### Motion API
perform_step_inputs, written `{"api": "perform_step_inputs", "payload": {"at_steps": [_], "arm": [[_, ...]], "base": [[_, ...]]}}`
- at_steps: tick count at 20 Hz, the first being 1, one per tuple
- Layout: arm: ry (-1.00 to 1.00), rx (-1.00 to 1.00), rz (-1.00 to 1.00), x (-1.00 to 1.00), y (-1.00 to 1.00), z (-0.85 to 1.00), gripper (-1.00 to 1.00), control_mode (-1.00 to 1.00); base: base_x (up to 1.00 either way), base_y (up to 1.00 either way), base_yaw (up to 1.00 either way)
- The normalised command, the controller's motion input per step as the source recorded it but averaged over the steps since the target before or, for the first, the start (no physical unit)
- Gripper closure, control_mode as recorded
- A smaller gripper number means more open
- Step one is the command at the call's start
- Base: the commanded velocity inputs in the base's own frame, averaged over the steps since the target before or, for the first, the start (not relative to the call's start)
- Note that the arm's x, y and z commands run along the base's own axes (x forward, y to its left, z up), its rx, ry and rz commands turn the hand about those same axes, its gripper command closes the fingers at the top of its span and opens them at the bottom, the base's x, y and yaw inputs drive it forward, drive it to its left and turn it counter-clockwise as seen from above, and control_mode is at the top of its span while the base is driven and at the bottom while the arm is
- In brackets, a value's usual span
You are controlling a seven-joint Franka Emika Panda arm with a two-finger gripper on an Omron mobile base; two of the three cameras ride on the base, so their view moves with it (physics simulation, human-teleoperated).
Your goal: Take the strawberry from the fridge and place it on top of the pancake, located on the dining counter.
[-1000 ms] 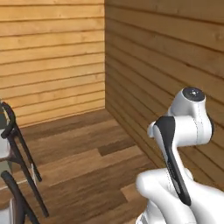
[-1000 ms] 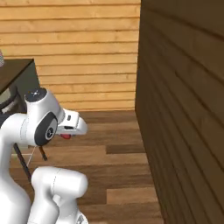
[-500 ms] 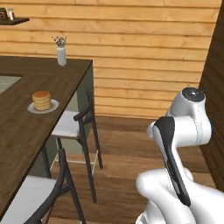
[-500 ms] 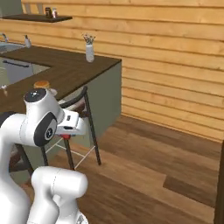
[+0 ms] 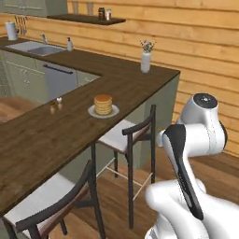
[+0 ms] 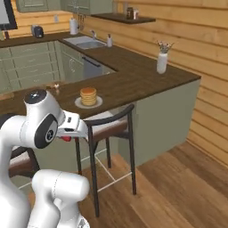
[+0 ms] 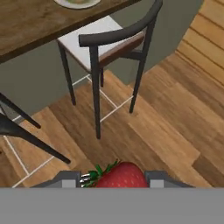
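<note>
- The strawberry (image 7: 121, 176) is seen clamped between the gripper (image 7: 114, 179) tips at the bottom centre of the hand view; a red spot (image 6: 66, 138) under the hand is also visible at centre left of the right base view. The gripper is closed on the berry.
- The pancake (image 5: 103, 104) is found as a small golden stack on a white plate (image 5: 92, 112), centre left of the left base view, and upper left of centre (image 6: 88, 95) in the right base view.
- The plate sits on the dining counter (image 5: 42, 140), near its stool-side edge; only the plate's rim (image 7: 78, 3) is caught at the top edge of the hand view.
- Key relation: the pancake is judged to lie ahead of the hand. In the right base view the hand is held above the countertop level, with a stool (image 6: 111, 127) between it and the counter.
- The berry is carried with its leafy end toward the left of the hand view; its long axis cannot be told more closely.
- The next move is judged to call for a lift over the counter edge and stool back, then a reach forward to the stack.
- Risk noted: the stool back could be clipped if the reach is made without height gained first.
- The fridge step is judged done; placing is not yet done.
</note>
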Motion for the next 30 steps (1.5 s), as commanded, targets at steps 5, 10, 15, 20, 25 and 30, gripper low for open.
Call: {"api": "perform_step_inputs", "payload": {"at_steps": [5, 10, 15, 20, 25, 30], "arm": [[0.00, 0.00, 0.00, 0.00, 0.00, 0.00, 1.00, 1.00], [0.00, 0.00, 0.00, 0.00, 0.00, 0.00, 1.00, 1.00], [0.00, 0.00, 0.00, 0.00, 0.00, 0.00, 1.00, 1.00], [0.00, 0.00, 0.00, 0.00, 0.00, 0.00, 1.00, 1.00], [0.00, 0.00, 0.00, 0.00, 0.00, 0.00, 1.00, 1.00], [0.00, 0.00, 0.00, 0.00, 0.00, 0.00, 1.00, 1.00]], "base": [[0.62, -0.62, 0.64], [0.30, -0.82, 0.54], [0.29, -0.90, 0.51], [0.55, -0.68, 0.61], [0.52, -0.24, 0.40], [0.47, -0.07, -0.02]]}}
